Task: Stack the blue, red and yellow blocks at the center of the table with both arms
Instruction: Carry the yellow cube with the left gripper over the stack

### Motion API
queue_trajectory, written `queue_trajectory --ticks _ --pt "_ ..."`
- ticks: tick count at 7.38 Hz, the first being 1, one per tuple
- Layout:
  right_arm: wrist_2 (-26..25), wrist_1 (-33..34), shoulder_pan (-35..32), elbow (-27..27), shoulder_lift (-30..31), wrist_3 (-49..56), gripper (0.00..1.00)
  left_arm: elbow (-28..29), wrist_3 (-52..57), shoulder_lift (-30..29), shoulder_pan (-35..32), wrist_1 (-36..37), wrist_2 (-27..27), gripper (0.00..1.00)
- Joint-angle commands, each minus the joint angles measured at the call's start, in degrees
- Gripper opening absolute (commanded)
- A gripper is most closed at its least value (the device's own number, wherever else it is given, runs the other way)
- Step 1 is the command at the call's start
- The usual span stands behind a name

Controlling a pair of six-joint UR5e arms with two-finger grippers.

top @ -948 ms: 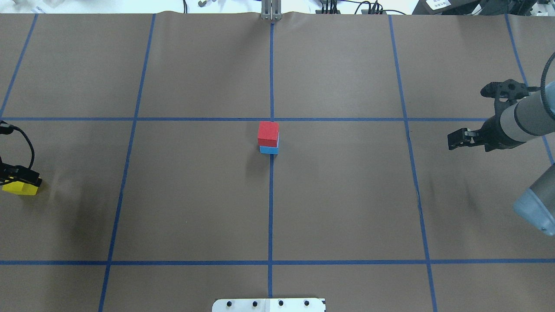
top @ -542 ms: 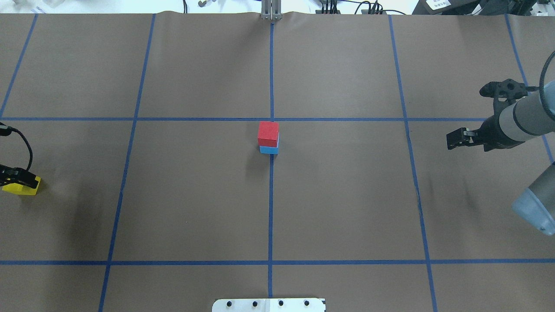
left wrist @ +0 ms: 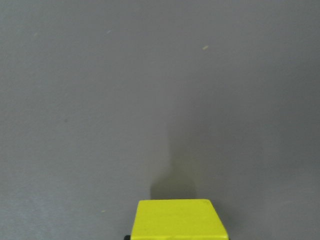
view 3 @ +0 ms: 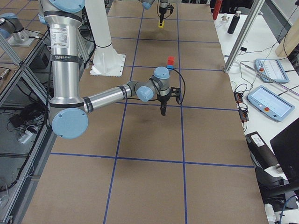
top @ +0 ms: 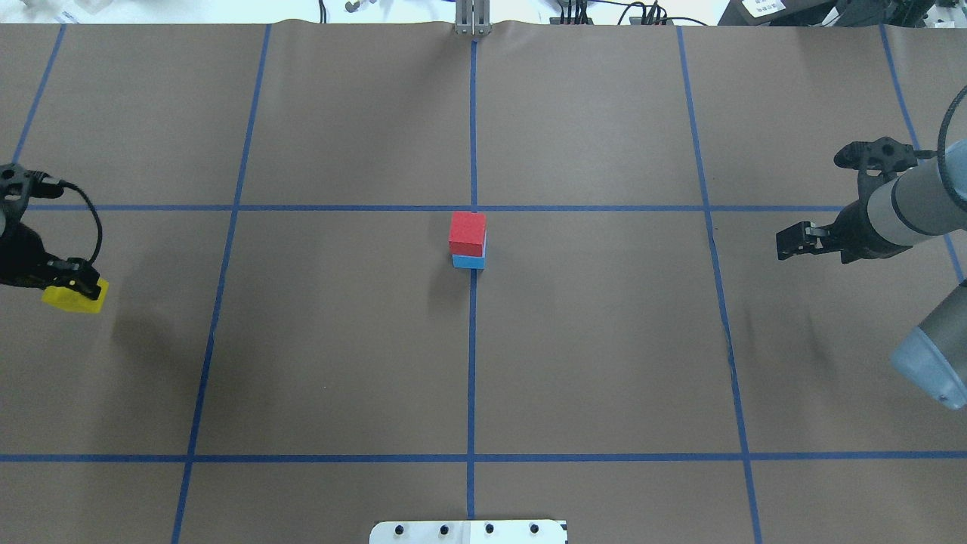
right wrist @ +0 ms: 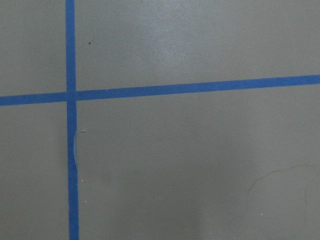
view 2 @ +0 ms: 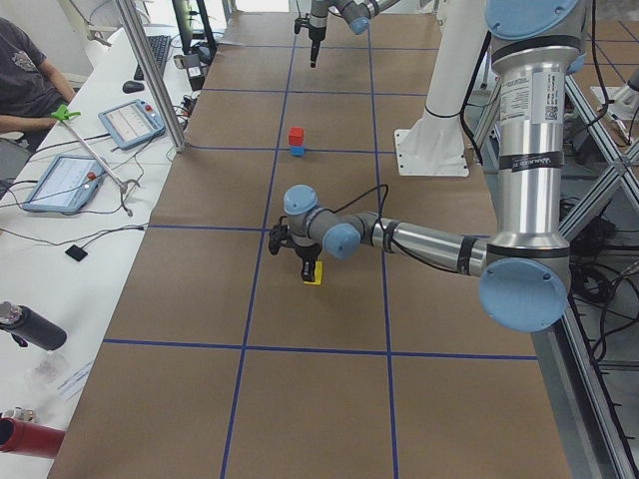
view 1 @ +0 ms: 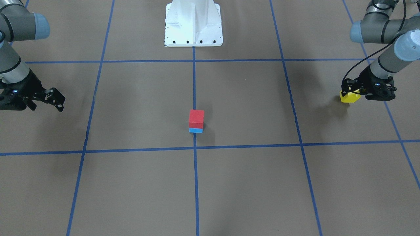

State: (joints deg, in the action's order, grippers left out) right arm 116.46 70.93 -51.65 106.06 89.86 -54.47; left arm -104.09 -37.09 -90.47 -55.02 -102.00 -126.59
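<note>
Currently the left gripper (top: 77, 282) is clamped on the yellow block (top: 73, 298), with its fingers pressed against opposite sides. This block hangs far out over the robot's left side of the table (top: 604, 363), well apart from the centre. The left wrist view shows the yellow block at the bottom edge of its frame, with a shadow on the brown surface just beyond it. The block is clear of the surface.

At the table centre, the red block (top: 467, 233) rests squarely on top of the blue block (top: 468, 262), on the middle blue tape line (top: 471, 378) and just beside a tape crossing.

The right gripper (top: 792, 243) hangs above the robot's right side of the table, fingers spread and holding nothing.
</note>
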Motion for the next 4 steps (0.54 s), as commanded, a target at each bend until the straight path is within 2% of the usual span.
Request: queue_trajectory --ticks 1,2,3,4 --pt "0.0 0.0 0.06 -0.23 -0.12 0.06 1.0 -5.07 -0.87 -17.27 1.22 17.47 -0.06 0.0" --pt "0.0 0.0 -0.03 -0.15 -0.12 0.06 1.0 -4.46 -13.76 -27.2 7.15 21.72 0.64 0.0" --pt "0.17 0.0 -0.03 -0.32 -0.12 0.76 1.0 -0.97 -21.2 -34.52 12.17 21.5 4.56 0.0" --pt "0.44 0.09 -0.03 -0.41 -0.12 1.12 1.0 4.2 -24.06 -41.73 14.83 21.41 8.08 0.0"
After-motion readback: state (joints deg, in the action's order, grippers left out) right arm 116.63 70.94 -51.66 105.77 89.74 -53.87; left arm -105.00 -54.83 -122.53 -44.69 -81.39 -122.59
